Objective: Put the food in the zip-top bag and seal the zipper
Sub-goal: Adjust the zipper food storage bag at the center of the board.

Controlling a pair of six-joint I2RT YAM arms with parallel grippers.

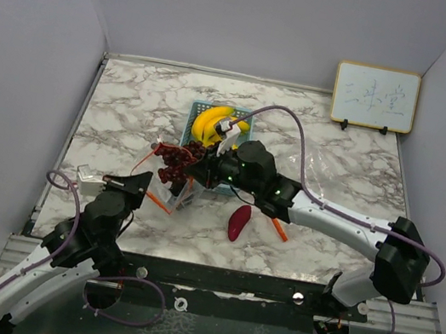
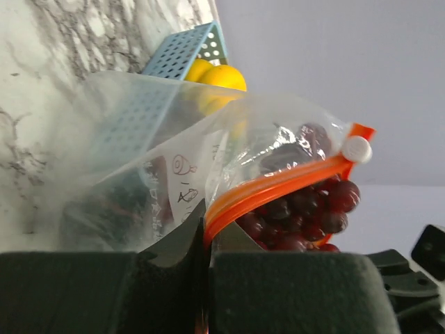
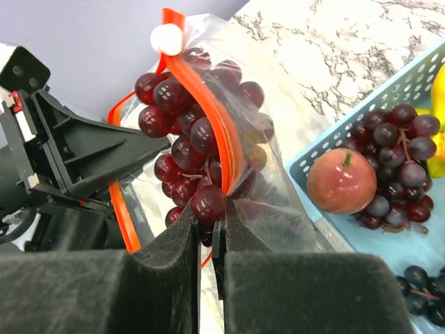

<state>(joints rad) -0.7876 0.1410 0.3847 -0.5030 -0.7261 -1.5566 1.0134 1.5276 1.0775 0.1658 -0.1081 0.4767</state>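
Zip-top bag [image 2: 160, 174], clear plastic, held beside blue plastic mesh basket [image 3: 375, 104]; dark red grape cluster [image 3: 184, 132] at its mouth. Left gripper [image 2: 206, 236] clamped on orange zipper strip [image 2: 278, 184]; right gripper [image 3: 217, 223] closed, hold undeterminable. Loading judged underway; grapes to be pushed inside next.

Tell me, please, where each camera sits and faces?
Top: overhead behind the bases, looking down on the table; left arm and right arm show.
Left wrist: on the left arm, facing along the left gripper, shut on the bag, towards grapes.
Right wrist: on the right arm, facing along the right gripper at the bag; the left gripper shows too.
Shared: both wrist views show zipper and grapes.
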